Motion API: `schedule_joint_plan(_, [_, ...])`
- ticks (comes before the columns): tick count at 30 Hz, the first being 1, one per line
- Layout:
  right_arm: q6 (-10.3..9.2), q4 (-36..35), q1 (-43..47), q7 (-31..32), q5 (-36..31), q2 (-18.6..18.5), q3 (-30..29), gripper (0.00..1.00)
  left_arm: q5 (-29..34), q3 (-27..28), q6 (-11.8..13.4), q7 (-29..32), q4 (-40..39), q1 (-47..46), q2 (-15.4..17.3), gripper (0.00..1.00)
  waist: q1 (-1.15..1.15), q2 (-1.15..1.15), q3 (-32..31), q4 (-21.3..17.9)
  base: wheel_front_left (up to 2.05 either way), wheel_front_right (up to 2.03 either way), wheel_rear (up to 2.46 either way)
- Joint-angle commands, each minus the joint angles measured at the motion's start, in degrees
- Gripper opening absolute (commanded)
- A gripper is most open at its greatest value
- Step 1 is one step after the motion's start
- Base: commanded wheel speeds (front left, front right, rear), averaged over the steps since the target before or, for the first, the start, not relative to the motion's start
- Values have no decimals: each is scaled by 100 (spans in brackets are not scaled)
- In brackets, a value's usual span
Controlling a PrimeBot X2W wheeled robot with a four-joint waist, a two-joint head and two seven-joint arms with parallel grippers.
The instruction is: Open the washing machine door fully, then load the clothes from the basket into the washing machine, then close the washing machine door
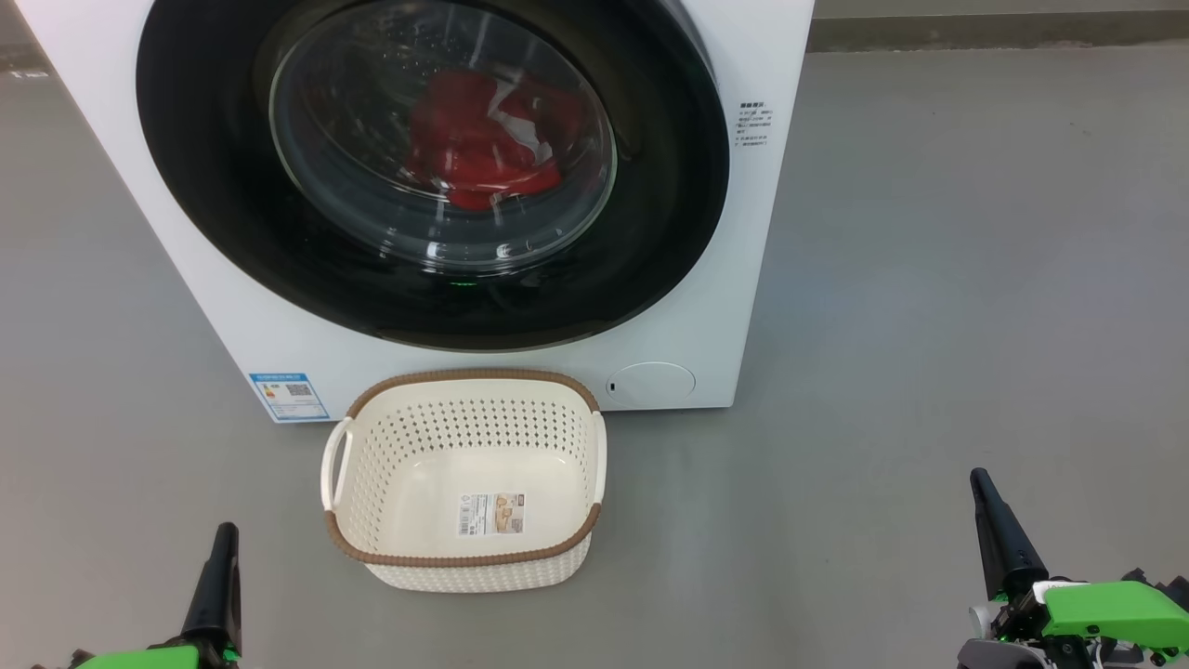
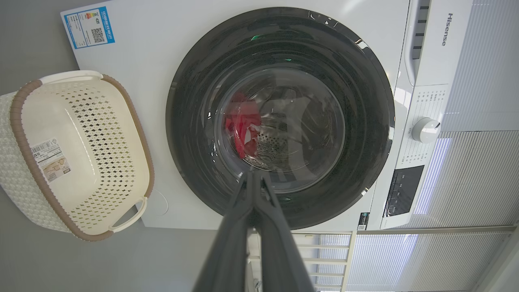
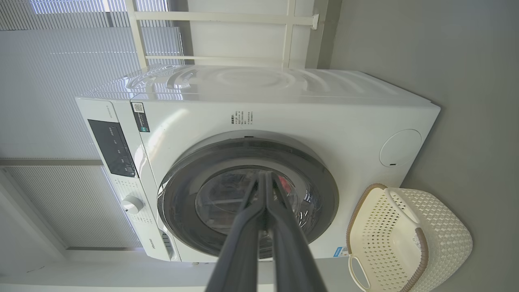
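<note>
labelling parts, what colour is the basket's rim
Brown, woven-look. The basket rim shows best in the head view.

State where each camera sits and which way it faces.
Head: on the head, facing forward-down at door and basket; left hand and right hand at lower corners.
Left wrist: on that wrist, facing the door along the shut left hand.
Right wrist: same, along the shut right hand.
Shared: door and basket, in all three.
</note>
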Motion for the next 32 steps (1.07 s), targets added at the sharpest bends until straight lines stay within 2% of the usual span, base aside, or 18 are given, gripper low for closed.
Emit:
schedule_joint_plan(1, [-6,-173,-134,48,12,-17,125,0,19,195,-19,40,-110,-231,79,0,0,0,0,0,0,0,0])
schedule_joint_plan(32, [-6,-173,-134,48,12,-17,124,0,22,199,-19,43,-110,-231,77,0,0,0,0,0,0,0,0])
